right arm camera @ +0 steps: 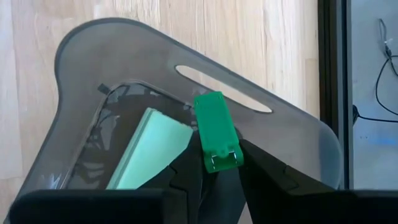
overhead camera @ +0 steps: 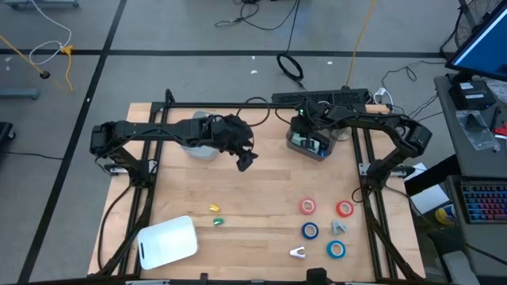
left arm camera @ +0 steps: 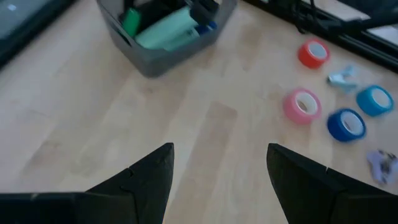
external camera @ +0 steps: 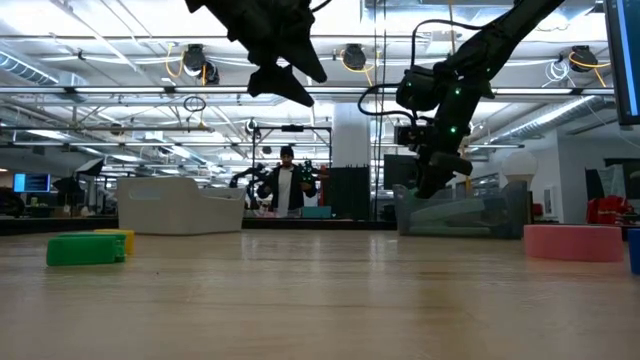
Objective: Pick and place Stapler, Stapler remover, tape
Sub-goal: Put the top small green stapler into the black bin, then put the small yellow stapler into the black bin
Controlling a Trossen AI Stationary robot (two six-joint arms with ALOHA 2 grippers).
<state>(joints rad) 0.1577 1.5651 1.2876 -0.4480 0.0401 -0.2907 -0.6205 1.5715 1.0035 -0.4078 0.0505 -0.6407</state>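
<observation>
White lid (overhead camera: pixel 167 242) lower left of tabletop (overhead camera: pixel 253 198); yellow (overhead camera: pixel 214 208) & green (overhead camera: pixel 218 222) bits mid. Left claw (overhead camera: pixel 246 161) released, hovering centre. Right claw (right arm camera: pixel 217 163) over grey bin (overhead camera: pixel 310 141) upper right, green stapler (right arm camera: pixel 216 130) betw fingers. Tape rolls (overhead camera: pixel 307 207) lower right.

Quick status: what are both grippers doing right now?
Left gripper: open, empty, above the table.
Right gripper: holding a green stapler over the grey bin.

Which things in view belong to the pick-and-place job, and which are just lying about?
Job: green stapler in the right gripper, grey bin, four tape rolls, two staple removers.
Lying about: coiled cable on the floor, keyboard, person in the room behind.
</observation>
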